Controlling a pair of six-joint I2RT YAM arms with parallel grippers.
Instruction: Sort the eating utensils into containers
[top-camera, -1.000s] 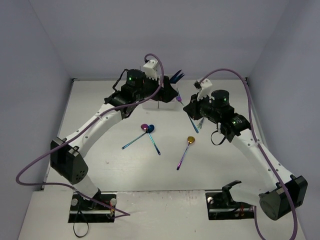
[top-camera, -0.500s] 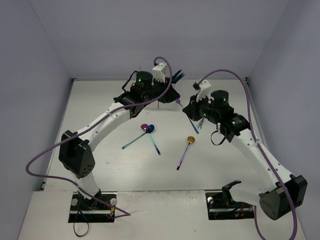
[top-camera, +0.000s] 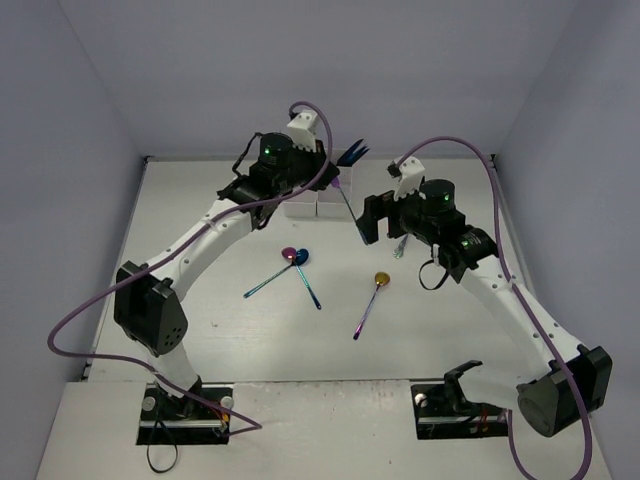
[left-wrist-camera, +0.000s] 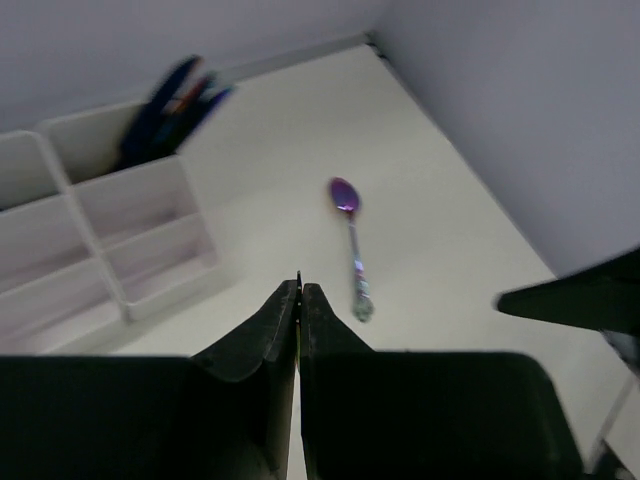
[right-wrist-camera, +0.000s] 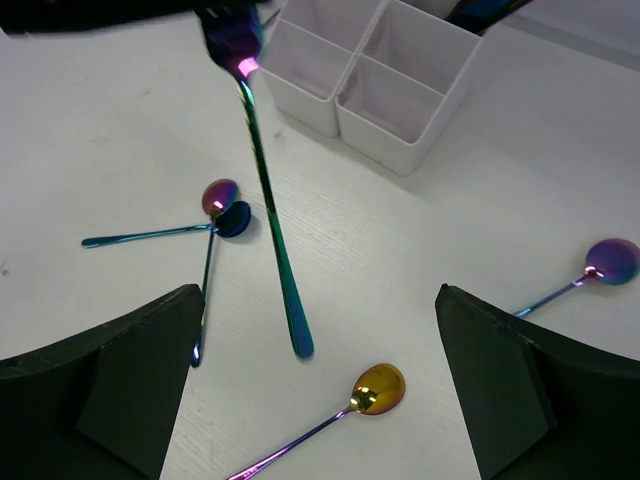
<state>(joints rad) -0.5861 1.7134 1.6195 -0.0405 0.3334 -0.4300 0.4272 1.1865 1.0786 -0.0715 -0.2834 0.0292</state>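
Four spoons (right-wrist-camera: 219, 197) (right-wrist-camera: 235, 219) (right-wrist-camera: 378, 388) (right-wrist-camera: 611, 260), one fork (right-wrist-camera: 268, 215), one white container (right-wrist-camera: 388, 150); blue pieces (left-wrist-camera: 165, 105) inside it, too bunched to count.

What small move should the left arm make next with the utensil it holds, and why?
Probably swing the iridescent utensil over the containers, handle down, ready to lower it in. The left gripper is shut on its head end, it hangs above the table, and the right gripper stands open, not touching it.

Robotics lab test cell is indicated: white tabletop (top-camera: 180, 205) is boxed in by plain walls (top-camera: 330, 70) at left, right & far; arm bases (top-camera: 185, 410) are bolted at near edge.
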